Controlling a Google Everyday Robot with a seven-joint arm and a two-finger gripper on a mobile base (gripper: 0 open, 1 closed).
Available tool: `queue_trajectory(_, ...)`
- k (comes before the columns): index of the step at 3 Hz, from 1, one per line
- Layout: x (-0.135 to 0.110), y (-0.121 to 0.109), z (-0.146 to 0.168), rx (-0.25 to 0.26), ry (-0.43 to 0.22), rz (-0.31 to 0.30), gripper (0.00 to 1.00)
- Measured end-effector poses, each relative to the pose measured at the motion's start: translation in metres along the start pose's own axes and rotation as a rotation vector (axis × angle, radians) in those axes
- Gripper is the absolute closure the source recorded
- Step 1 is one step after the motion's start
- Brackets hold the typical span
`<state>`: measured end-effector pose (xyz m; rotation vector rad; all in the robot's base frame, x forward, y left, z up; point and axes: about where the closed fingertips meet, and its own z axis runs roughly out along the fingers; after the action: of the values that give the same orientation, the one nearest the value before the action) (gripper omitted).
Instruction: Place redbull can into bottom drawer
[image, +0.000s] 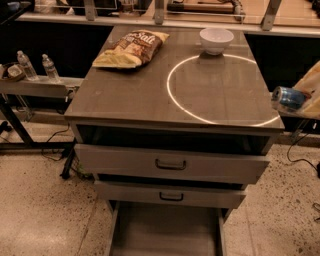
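Beside the cabinet top's (130, 95) right edge, the gripper (303, 101) pinches the redbull can (287, 97) mid-body; it is likely light, slick and dentable.

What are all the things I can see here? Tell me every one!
cabinet: one, grey, centre
chip bag: one, yellow-brown, cabinet top, back left
bowl: one, white, cabinet top, back right
light ring: one, white, cabinet top, right half
water bottles: two, clear, left shelf
upper drawers: two, grey, dark handles
bottom drawer: one, grey, pulled out
redbull can: one, blue-silver, sideways in the air, right of cabinet
gripper: one, pale, right edge, holding the can
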<state>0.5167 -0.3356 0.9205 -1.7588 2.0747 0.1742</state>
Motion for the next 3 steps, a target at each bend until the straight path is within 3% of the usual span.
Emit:
queue_trajectory(1,0.041,0.029,-0.011,0.002,0.025,-0.040,1.00)
queue_trajectory(2,0.080,0.073,0.000,0.001,0.034,-0.026,1.00)
queue_trajectory(3,0.093,0.088,0.009,-0.013,0.035,-0.009,1.00)
